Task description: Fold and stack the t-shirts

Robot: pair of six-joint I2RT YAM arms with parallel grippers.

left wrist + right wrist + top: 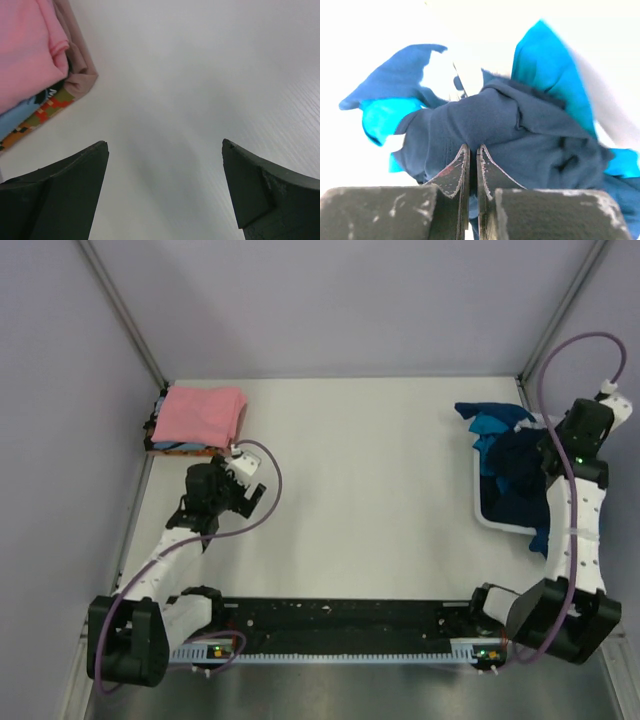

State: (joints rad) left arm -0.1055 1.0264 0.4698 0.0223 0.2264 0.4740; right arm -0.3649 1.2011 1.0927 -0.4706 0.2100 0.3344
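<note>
A stack of folded t-shirts stands at the far left of the table, with a pink t-shirt [201, 414] on top and light blue and orange patterned ones under it [35, 110]. My left gripper [243, 466] is open and empty just in front of the stack; the left wrist view shows bare table between its fingers. A dark navy t-shirt [518, 472] lies crumpled with a teal/blue one [492, 424] in the white basket [490, 518] at the right. My right gripper [473, 148] is shut on a fold of the navy t-shirt [520, 135].
The basket's rim stands between the shirts and the open table. Purple cables loop beside both arms. Pale lilac-grey walls close the back and sides. A black rail [330, 625] runs along the near edge between the arm bases.
</note>
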